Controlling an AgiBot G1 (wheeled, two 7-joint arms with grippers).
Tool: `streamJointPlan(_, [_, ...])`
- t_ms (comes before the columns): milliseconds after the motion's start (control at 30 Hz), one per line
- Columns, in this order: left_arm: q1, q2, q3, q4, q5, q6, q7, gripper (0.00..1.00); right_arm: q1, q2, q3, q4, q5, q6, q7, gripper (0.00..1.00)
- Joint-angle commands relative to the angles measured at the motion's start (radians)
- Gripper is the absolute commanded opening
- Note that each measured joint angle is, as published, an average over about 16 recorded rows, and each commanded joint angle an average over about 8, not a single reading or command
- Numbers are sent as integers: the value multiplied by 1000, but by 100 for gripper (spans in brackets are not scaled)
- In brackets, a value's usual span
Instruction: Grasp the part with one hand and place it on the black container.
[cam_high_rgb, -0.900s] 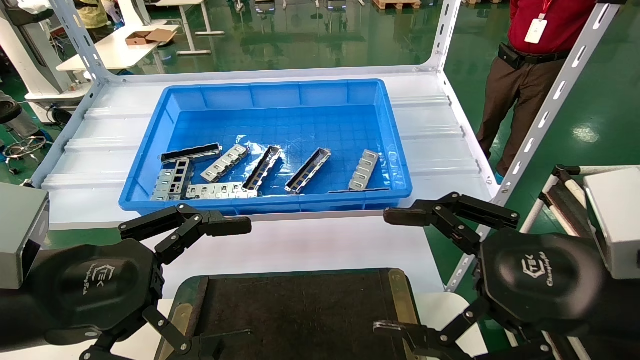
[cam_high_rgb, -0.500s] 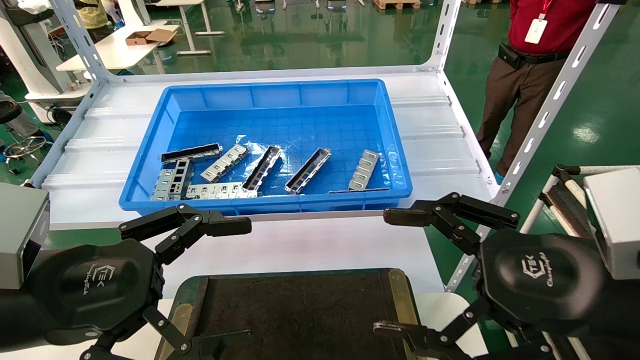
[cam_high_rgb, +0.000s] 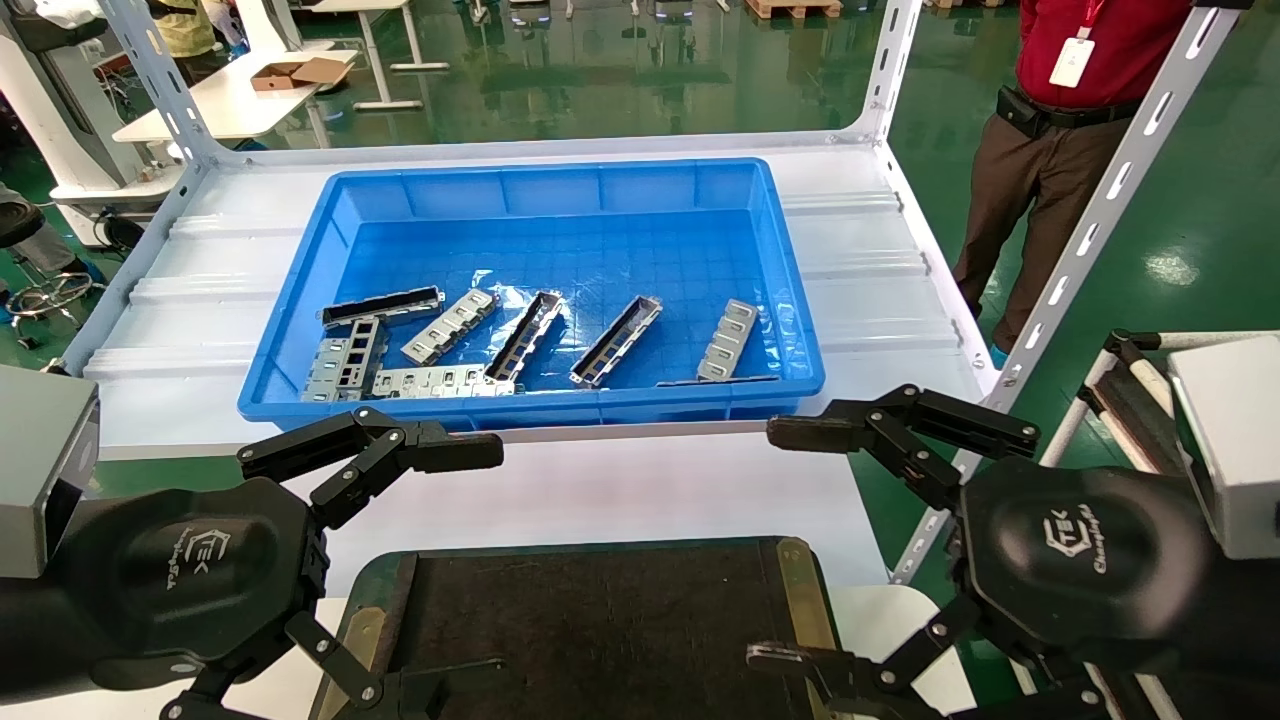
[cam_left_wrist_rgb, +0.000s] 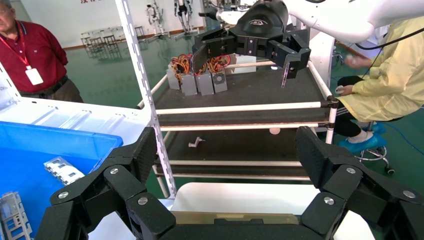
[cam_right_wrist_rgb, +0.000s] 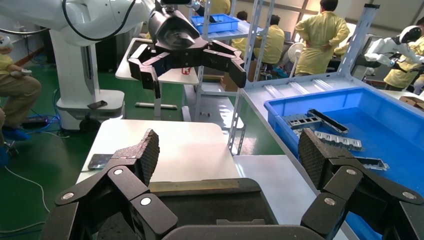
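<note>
blue bin (cam_high_rgb: 300, 300): metal parts (cam_high_rgb: 615, 341) inside | black container (cam_high_rgb: 600, 620): bare

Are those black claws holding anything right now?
No. The left gripper and right gripper both hang open and empty beside the black tray; the metal parts lie in the blue bin.

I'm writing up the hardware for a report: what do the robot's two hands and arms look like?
Both are alike: the left hand and right hand have glossy black rounded palm shells with a white logo, and black jointed linkage fingers with silver pivot pins and textured pads. Each wrist carries a white box; the arms behind are white.
</note>
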Motion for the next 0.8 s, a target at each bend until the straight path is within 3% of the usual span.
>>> streamJointPlan(33, [0,0,0,0,0,0,0,100,0,-1,1,0,-1,-1,1,100])
streamJointPlan(800, [-4,3,0,-1,4,-4,9,100,-1,-2,6,0,-3,-2,2,100])
